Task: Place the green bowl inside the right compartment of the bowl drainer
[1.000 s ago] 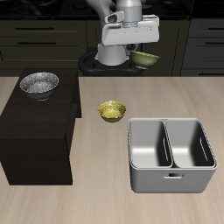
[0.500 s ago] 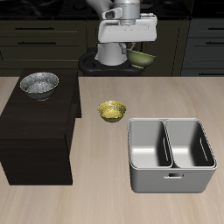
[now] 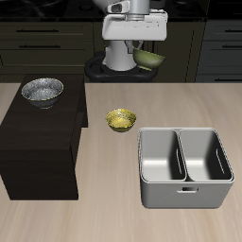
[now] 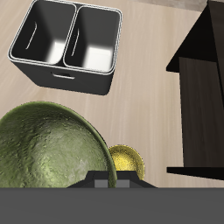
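The olive-green bowl [image 3: 150, 59] hangs high in the air near the robot's base, beyond the table's back edge. My gripper [image 3: 141, 51] is shut on its rim. The wrist view shows the green bowl [image 4: 48, 153] large and close, with its mottled glossy inside facing up, and the gripper [image 4: 105, 182] at its edge. The grey bowl drainer [image 3: 184, 192] stands on the table near the front edge, far below the bowl. Both basins of the bowl drainer [image 4: 61, 77] are empty.
A yellow bowl [image 3: 120, 119] sits on the table behind the drainer, also seen as the yellow bowl [image 4: 127, 161] in the wrist view. A silver metal bowl [image 3: 43, 91] rests on a dark low cabinet [image 3: 38, 151] beside it.
The gripper has risen a little with the green bowl in it, and the bowl has tilted slightly. Nothing on the table has moved.
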Controlling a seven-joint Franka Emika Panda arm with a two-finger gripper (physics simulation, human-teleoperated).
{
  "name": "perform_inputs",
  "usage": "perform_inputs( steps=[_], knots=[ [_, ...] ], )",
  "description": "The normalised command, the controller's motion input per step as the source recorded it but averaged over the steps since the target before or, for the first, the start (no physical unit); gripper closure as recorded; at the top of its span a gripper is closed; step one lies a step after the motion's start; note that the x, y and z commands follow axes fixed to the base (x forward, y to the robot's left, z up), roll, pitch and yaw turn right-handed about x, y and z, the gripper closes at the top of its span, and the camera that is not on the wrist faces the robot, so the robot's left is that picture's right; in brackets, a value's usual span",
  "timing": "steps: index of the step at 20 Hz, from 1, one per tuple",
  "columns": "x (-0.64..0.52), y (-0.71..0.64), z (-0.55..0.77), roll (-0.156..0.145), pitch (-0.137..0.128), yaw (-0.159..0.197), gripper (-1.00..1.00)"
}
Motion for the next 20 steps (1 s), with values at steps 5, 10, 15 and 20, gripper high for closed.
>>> perform_inputs(
  steps=[5, 10, 15, 20],
  knots=[
    [0.34, -0.15, 0.19, -0.015, 0.037, -0.001, 1.00],
    [0.24, -0.22, 0.08, -0.029, 0.024, -0.012, 1.00],
    [0.45, -0.08, 0.03, 0.036, 0.075, -0.048, 1.00],
    [0.25, -0.02, 0.11, -0.019, 0.007, -0.021, 1.00]
  ],
)
